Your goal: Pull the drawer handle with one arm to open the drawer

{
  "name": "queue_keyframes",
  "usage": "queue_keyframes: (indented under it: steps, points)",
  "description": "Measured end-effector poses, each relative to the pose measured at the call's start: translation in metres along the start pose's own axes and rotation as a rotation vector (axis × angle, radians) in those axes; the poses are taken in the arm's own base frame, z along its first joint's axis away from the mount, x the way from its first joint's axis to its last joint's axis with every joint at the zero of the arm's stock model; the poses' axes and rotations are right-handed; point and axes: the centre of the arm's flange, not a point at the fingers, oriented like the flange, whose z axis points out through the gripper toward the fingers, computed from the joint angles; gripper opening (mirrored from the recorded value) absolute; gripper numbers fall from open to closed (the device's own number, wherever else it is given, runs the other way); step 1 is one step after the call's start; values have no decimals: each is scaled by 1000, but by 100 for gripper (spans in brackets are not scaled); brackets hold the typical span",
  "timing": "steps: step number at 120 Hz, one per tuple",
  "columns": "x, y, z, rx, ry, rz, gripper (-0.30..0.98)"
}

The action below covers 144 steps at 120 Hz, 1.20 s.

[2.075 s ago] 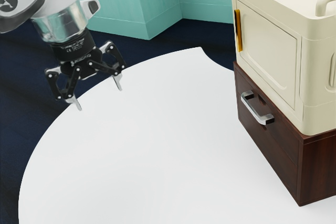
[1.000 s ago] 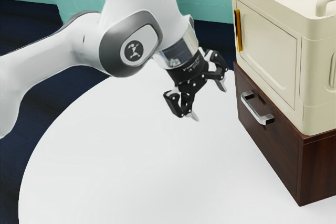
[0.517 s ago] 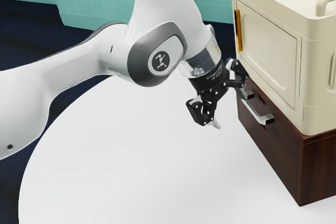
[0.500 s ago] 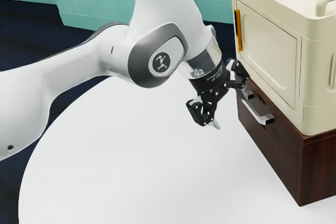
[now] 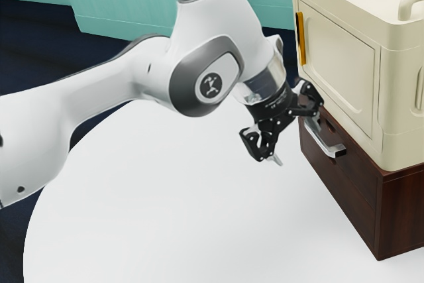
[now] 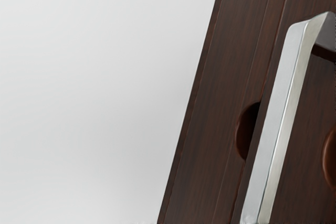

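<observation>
End effector (image 5: 296, 142) recorded in the exterior view with its two fingers spread wide; nothing is pinched between them. It is tilted downward at the end of the white arm (image 5: 99, 94), which is extended from the exterior view's left. One finger is placed at the upper end of the silver handle (image 5: 324, 146), overlapping it in that view; whether contact is made cannot be told. The other finger is held well out from the drawer (image 5: 354, 170), above the white counter (image 5: 165, 203).

The handle is mounted on the front of the drawer, which is seated shut in the dark wooden box (image 5: 401, 220). The box is set on the counter, at the exterior view's right. A cream cabinet (image 5: 401, 84) is carried on top of it, with an amber strip (image 5: 301, 38) fixed upright at the edge of its door.

In the wrist view, the handle's bar is seen at a slant across the wood grain, with a rounded recess (image 6: 247, 135) beside it.
</observation>
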Motion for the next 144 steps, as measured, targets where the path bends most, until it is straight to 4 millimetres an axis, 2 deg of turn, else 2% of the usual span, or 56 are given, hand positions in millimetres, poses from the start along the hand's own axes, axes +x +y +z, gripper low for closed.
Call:
queue_keyframes:
  steps: [16,31,46,65,82,101,144]
  points:
    - [-5,-2,5,1,-5,23,69]
    - [16,-5,9,-1,8,12,69]
    - [21,-1,16,-2,17,26,69]
    - [38,5,20,-18,36,32,69]
    - [30,10,27,-23,33,63,69]
    - [36,11,35,-24,34,70,69]
    - [31,14,47,-35,20,94,67]
